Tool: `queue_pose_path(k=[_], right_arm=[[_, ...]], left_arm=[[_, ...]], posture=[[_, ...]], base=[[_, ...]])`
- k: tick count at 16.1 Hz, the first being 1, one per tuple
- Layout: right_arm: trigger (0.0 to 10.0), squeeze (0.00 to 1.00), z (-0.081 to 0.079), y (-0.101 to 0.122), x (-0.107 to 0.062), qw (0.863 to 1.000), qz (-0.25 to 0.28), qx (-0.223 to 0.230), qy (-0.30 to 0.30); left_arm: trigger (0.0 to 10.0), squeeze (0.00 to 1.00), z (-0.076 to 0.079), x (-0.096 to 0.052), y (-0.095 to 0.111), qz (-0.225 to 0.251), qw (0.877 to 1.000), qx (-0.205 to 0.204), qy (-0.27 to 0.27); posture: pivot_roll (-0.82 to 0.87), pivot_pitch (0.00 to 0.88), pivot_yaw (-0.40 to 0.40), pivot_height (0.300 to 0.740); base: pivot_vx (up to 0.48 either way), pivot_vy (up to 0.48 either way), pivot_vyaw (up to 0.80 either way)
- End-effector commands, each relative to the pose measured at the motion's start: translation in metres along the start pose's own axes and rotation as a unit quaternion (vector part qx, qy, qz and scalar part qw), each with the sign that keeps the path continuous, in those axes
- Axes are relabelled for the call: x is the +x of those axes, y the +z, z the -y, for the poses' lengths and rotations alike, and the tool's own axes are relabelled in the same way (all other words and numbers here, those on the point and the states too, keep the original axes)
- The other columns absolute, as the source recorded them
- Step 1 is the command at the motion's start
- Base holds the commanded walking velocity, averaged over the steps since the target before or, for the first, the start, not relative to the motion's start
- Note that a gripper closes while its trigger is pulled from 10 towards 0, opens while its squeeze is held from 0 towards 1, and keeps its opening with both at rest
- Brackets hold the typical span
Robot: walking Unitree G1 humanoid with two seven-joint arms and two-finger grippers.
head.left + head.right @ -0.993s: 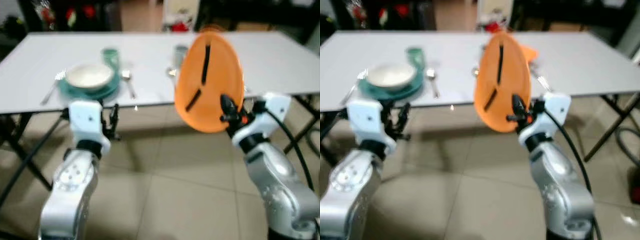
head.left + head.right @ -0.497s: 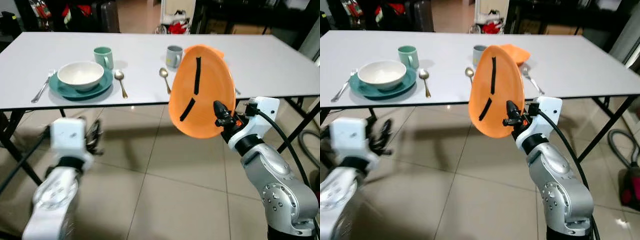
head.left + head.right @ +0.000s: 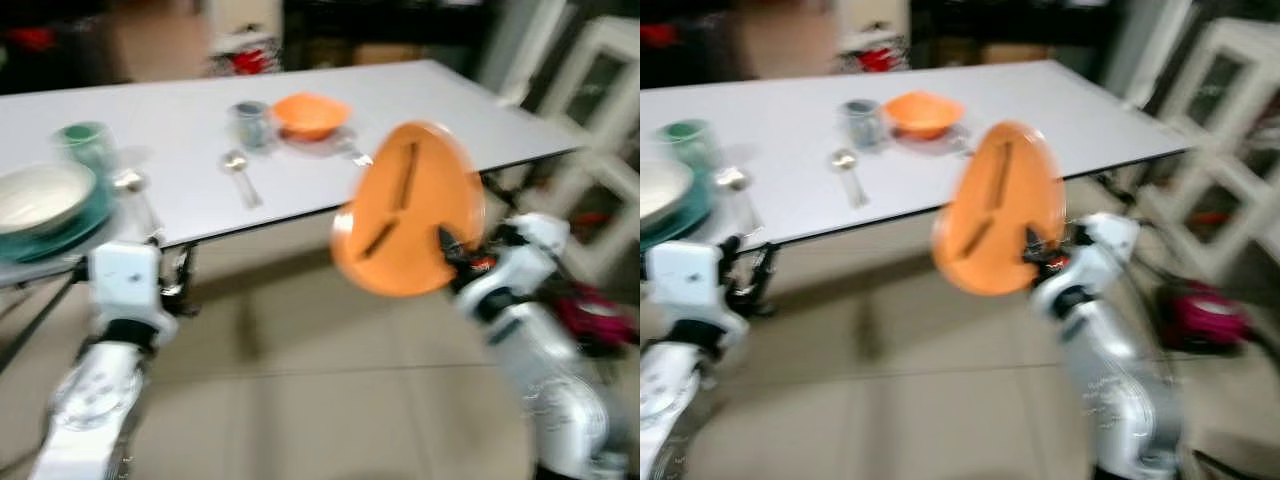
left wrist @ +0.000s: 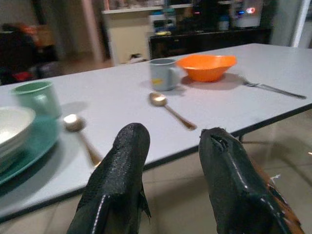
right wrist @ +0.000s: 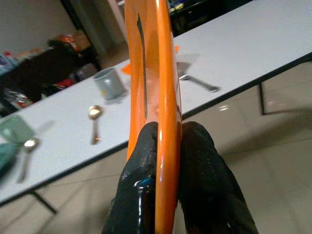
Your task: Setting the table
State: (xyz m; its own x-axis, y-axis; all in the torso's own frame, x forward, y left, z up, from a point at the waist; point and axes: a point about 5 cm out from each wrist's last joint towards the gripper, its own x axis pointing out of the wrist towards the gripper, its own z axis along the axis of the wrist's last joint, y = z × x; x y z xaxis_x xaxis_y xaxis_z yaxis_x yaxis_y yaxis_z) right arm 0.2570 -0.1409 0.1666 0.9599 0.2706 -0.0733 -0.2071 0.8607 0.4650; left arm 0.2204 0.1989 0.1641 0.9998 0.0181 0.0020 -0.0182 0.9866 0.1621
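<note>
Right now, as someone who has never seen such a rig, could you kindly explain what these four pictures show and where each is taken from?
This is a humanoid robot with two silver arms, each ending in a tool of two long black fingers. Two pictures come from the stereo camera on its head, looking forward and down; they are blurred. The other two come from cameras on the wrists, looking along each tool's fingers.

The right tool is shut on the rim of an orange plate, held upright on edge in front of the white table. The left tool is open and holds nothing, low by the table's near edge.

On the table lie an orange bowl, a grey mug, a spoon and a fork. Further to the robot's left are a white bowl on a teal plate, a green cup and another spoon.
</note>
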Motion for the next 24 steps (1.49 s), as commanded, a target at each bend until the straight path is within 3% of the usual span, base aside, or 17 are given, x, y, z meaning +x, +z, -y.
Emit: queue_pose_path(k=[1,9,24], right_arm=[[10.0,0.0,-0.001,0.014,0.0,1.0,0.025,0.0,0.009],[10.0,0.0,-0.008,0.019,0.005,0.999,0.004,-0.015,0.046],[10.0,0.0,-0.004,0.019,0.007,0.999,-0.004,-0.028,0.043]], left_arm=[[10.0,0.0,0.006,0.003,0.005,0.012,1.0,-0.005,-0.015],[10.0,0.0,0.017,0.005,0.004,0.01,1.0,-0.018,-0.023],[10.0,0.0,0.021,0.01,0.005,0.009,0.999,-0.026,-0.025]], posture=[[-0.05,0.0,-0.037,0.74],[-0.06,0.0,-0.039,0.74],[-0.06,0.014,-0.046,0.74]], base=[[0.307,0.0,-0.42],[0.309,0.0,0.0],[0.358,0.0,0.0]])
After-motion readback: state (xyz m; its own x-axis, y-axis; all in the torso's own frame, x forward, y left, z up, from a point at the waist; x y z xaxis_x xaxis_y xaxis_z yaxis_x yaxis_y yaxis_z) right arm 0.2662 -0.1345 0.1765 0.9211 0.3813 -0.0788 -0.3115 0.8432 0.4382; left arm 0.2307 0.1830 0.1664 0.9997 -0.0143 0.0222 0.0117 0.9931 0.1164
